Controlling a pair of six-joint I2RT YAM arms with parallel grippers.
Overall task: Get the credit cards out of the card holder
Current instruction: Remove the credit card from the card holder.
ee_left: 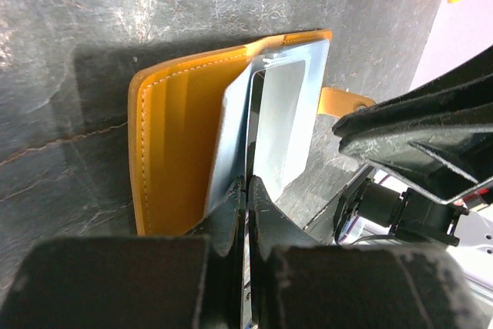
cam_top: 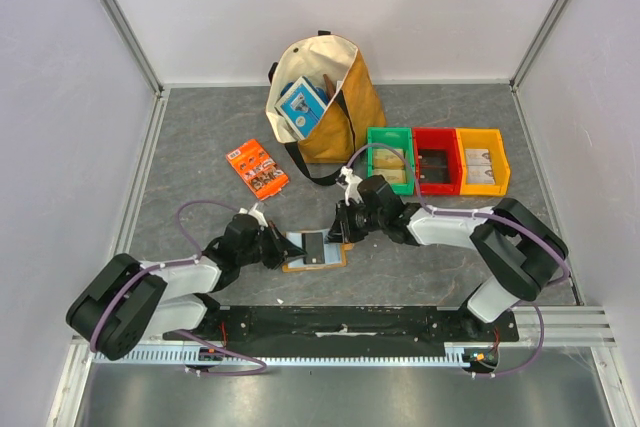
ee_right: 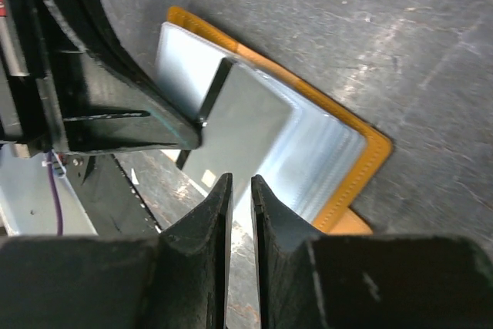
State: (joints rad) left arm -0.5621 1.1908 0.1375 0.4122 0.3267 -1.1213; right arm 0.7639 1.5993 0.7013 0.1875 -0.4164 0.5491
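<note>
The orange-tan card holder lies open on the grey table, pale blue-grey pockets up; it also shows in the left wrist view and the right wrist view. A dark card sticks partly out of a pocket, edge-on in the left wrist view and grey and glossy in the right wrist view. My left gripper is shut on this card's end. My right gripper has its jaws nearly together over the holder's right part, with nothing seen between them. No other card shows.
A tan tote bag holding a blue-and-white box stands behind. An orange printed packet lies at the left. Green, red and yellow bins sit at the right. Walls enclose the table.
</note>
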